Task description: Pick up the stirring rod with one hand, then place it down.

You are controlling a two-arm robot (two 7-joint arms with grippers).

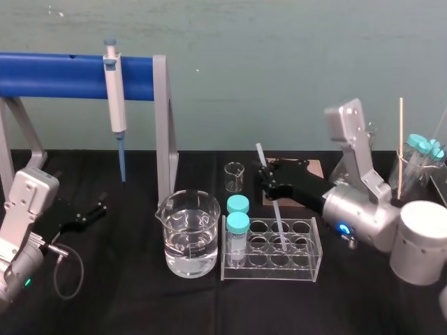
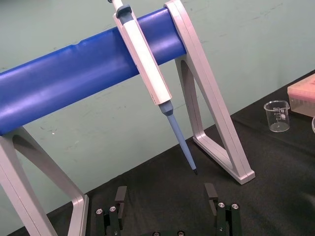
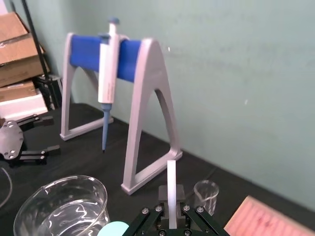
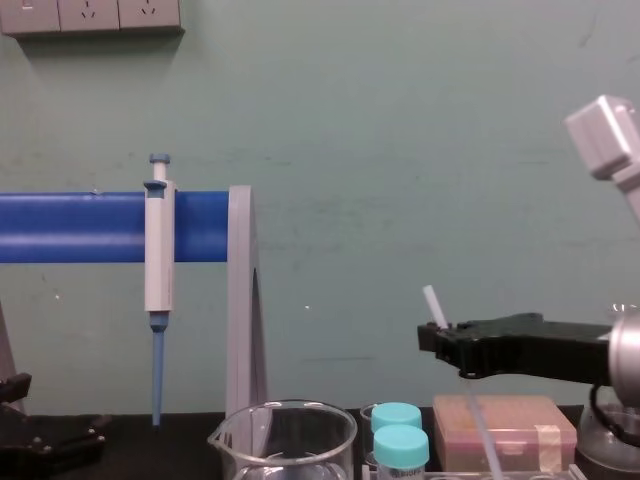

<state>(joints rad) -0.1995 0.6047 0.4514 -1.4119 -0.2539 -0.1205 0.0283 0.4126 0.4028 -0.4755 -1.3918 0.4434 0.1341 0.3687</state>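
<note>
Stirring rod (image 1: 277, 216) gripped; lifting and placing remain.
Right gripper (image 1: 269, 180) clamps it, tip at test-tube rack (image 1: 272, 273), beaker's (image 1: 188, 241) 3 o'clock; left gripper (image 2: 165, 194) spread, idle.

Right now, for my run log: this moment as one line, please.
right gripper: jaws shut on stirring rod, tilted, lower end in tube rack | left gripper: parked left, jaws open
</note>
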